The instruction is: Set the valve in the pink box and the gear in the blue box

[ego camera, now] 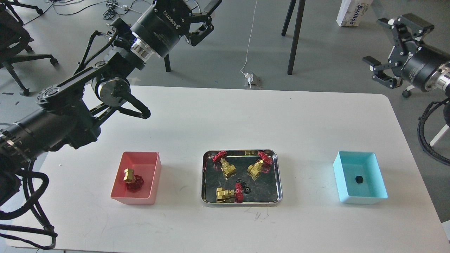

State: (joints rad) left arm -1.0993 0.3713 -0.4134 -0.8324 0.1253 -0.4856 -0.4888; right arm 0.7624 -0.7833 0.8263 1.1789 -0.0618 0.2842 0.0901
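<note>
Right gripper (392,47) open, gear (359,179) in blue box (381,179).

The white table (218,116) has rounded corners and carries 3 containers in a row across its near half. At 9 o'clock stands the pink box (154,175), with 1 valve (132,178) lying inside it. At the centre sits a shiny steel tray (242,202) holding 3 brass valves with red handwheels and 2 small black gears between them. At 3 o'clock, well apart from the tray, stands the blue box (339,182), with 1 gear (359,179) on its floor. Faint scuff marks show on the bare surface just below the tray, toward 6 o'clock.
</note>
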